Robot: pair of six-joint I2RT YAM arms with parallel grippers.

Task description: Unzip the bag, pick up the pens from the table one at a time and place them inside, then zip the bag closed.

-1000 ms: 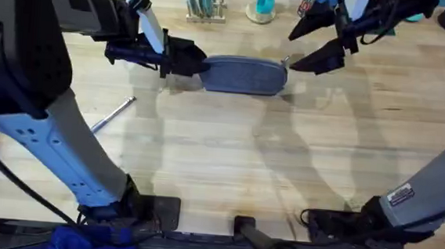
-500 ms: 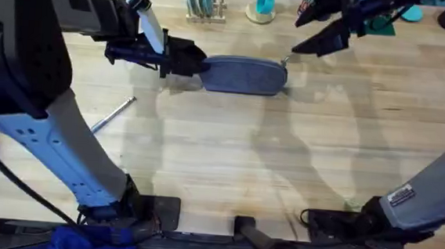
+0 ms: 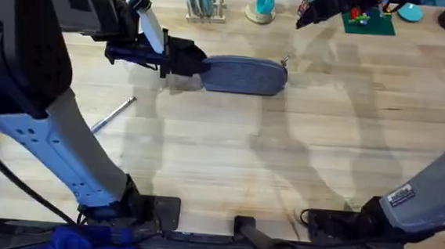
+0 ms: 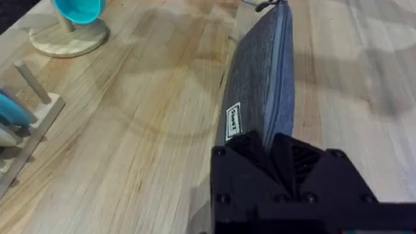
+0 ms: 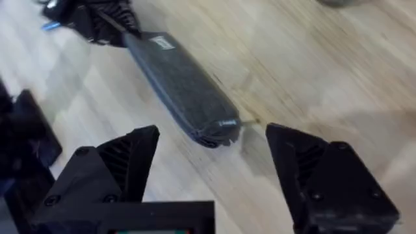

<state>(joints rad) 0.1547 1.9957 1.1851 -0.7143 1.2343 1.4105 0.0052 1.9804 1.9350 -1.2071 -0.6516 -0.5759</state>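
Pale plank tabletop [image 3: 229, 148], grain running side to side; a peg rack and a teal item on a round wooden base stand along the far edge.

Left end effector [image 3: 198, 62]: clamped shut on the near end of the bag [image 3: 243, 74], pinning it flat. Wrist view confirms it, with the black fingers [image 4: 260, 153] pinched over the fabric and the pouch running straight away from them, label patch just ahead of the tips and the zip line along its length.

Right end effector [image 3: 307, 19]: lifted clear, above and beyond the far end of the bag, touching nothing. Its wrist view shows the jaws spread wide, the pouch end lying between and ahead of the fingers [image 5: 123, 166], well below them.

Zipper pull [image 3: 285, 61]: small metal tab at the end of the bag farthest from the left end effector. Zip reads as closed along the visible length.

One pen [image 3: 114, 113] lies on the tabletop, behind and to the side of the left end effector, apart from the bag.

Judgement: step in hand is the unzip, not yet begun. Next move calls for the right end effector to descend onto the small pull, close on it precisely, then draw it toward the held end while the left keeps the bag anchored. The tab is thin; a slightly off approach likely misses it.
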